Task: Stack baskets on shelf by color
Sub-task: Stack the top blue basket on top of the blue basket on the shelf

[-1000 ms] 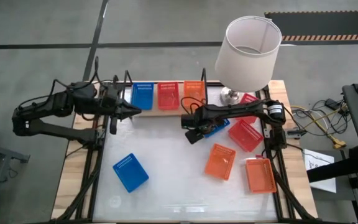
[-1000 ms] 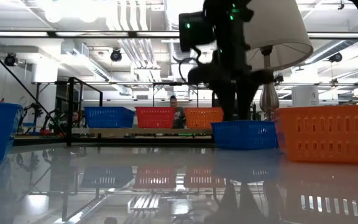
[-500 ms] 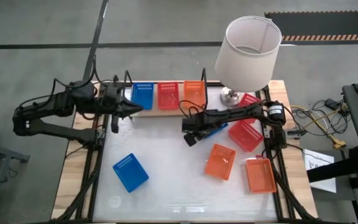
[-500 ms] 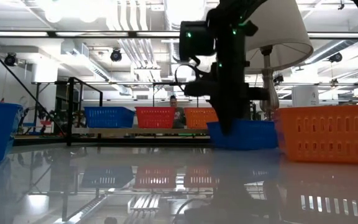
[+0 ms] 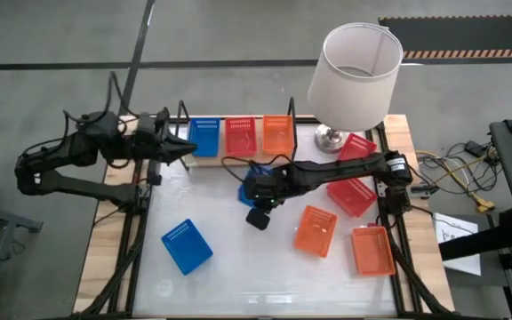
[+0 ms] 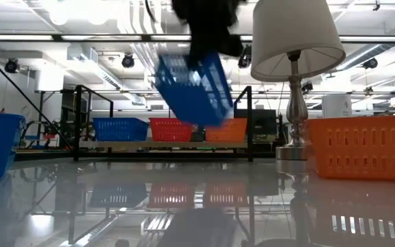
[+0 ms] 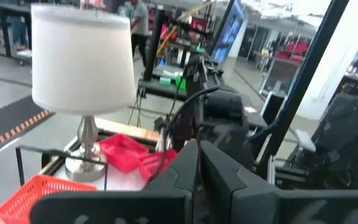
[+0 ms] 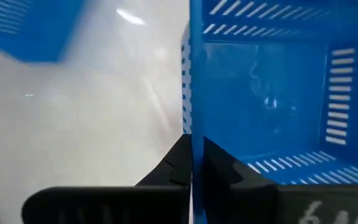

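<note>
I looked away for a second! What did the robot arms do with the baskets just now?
The right gripper, shut on the blue basket, lifted it off the table and carried it leftward, toward the shelf; it now hangs tilted in the air. The left gripper pulled back slightly beside the shelf. The three baskets on the shelf, the other baskets on the table and the lamp stayed put.

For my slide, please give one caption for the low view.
Right gripper lifts a tilted blue basket above the table, before the shelf.

slotted plastic blue basket (image 8: 272,112), glossy tabletop (image 6: 184,199)
</note>
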`<move>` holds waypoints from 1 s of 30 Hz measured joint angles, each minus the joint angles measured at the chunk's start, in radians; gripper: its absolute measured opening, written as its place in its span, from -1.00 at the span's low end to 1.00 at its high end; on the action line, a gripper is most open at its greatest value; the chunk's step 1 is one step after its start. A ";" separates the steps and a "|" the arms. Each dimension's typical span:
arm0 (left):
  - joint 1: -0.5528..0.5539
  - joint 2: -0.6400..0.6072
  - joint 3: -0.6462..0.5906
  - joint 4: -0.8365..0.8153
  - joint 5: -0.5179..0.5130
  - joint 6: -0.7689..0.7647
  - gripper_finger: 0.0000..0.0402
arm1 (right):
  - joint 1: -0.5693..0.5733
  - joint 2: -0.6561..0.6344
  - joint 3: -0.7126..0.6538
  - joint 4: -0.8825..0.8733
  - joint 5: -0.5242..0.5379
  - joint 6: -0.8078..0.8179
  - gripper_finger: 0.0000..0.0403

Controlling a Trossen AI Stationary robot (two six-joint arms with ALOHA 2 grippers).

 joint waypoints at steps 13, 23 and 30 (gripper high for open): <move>0.000 -0.092 -0.002 0.201 -0.025 0.048 -1.00 | -0.080 0.000 0.271 0.135 0.188 -0.375 -0.96; 0.000 -0.135 -0.007 0.229 -0.185 0.091 -1.00 | -0.189 0.012 0.263 0.367 0.068 -0.483 -0.96; 0.000 -0.144 -0.007 0.228 -0.235 0.115 -1.00 | -0.214 0.132 0.379 0.329 0.024 -0.534 -0.96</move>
